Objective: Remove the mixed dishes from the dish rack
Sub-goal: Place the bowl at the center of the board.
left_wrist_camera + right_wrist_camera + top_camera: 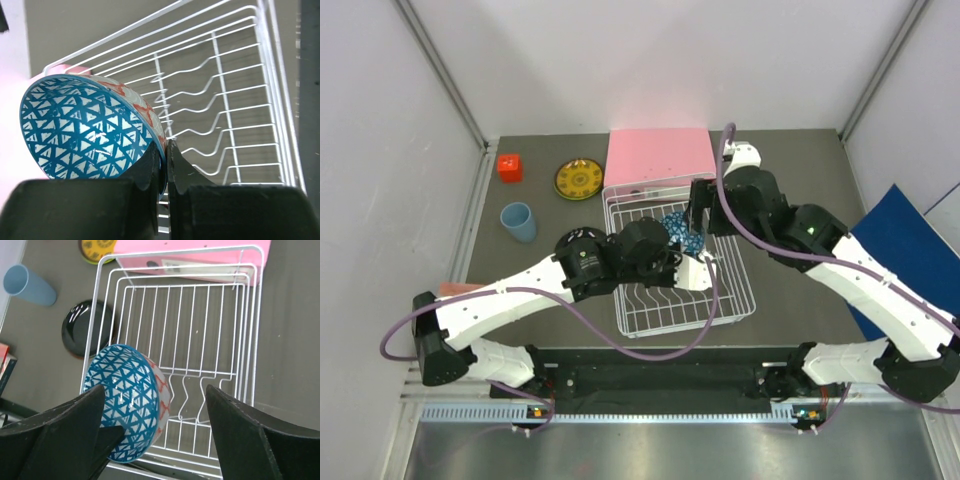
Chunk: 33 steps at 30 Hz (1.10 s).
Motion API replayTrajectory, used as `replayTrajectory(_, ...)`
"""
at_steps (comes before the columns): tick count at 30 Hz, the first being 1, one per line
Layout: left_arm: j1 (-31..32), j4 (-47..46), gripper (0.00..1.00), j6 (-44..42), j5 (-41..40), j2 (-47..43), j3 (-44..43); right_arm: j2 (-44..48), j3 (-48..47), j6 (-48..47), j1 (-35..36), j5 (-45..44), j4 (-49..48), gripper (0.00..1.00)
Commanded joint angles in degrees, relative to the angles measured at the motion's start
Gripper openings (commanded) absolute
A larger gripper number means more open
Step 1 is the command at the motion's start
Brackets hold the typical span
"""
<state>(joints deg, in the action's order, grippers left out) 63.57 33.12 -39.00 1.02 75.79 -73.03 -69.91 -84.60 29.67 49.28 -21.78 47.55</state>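
The small patterned bowl, blue inside and red-white outside, stands on edge over the white wire dish rack. My left gripper is shut on its rim. In the top view the bowl is in the rack's far part, with my left gripper at it. My right gripper is open and empty, hovering over the rack with the bowl near its left finger; it also shows in the top view. The rack holds no other dish.
The light blue cup and the yellow patterned plate stand left of the rack, and the black plate lies beside the rack's left wall. A red cube sits at the far left. A pink box lies behind the rack.
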Motion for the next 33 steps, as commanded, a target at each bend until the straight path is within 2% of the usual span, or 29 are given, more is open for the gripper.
replayTrajectory(1,0.3,-0.8,0.0,-0.1,5.1,-0.4,-3.9,0.8,1.7,-1.1,-0.7,4.5,-1.4,0.8)
replayTrajectory(6,0.2,-0.3,0.0,0.5,6.0,-0.2,-4.3,-0.3,3.5,-1.9,-0.7,5.0,-1.8,0.69)
replayTrajectory(11,0.3,0.9,0.0,0.5,6.5,-0.2,-4.9,-1.6,4.1,-3.3,-0.8,3.4,-0.9,0.65)
replayTrajectory(17,0.3,1.8,0.0,0.5,6.6,0.0,-5.0,-3.3,4.9,-4.3,-1.1,1.7,-0.9,0.47)
replayTrajectory(20,0.2,2.0,0.0,0.3,6.5,0.1,-4.9,-3.7,4.7,-4.6,-1.4,1.4,-0.8,0.44)
replayTrajectory(23,0.2,2.2,0.0,0.2,6.1,0.1,-4.8,-4.3,4.5,-4.9,-1.6,1.1,-0.8,0.33)
replayTrajectory(26,0.3,2.1,0.0,0.0,5.9,0.1,-4.5,-4.7,4.5,-5.1,-1.8,1.6,-0.8,0.3)
replayTrajectory(28,0.3,1.9,0.0,0.2,5.7,0.1,-4.0,-5.0,4.5,-5.3,-1.8,1.9,-1.0,0.14)
replayTrajectory(29,0.3,1.8,0.0,0.2,5.5,0.0,-4.0,-5.2,4.5,-5.4,-1.8,2.2,-1.0,0.01)
replayTrajectory(33,0.3,1.4,0.0,0.2,4.3,-0.2,-3.5,-5.1,4.6,-5.9,-1.8,2.8,-1.2,0.0)
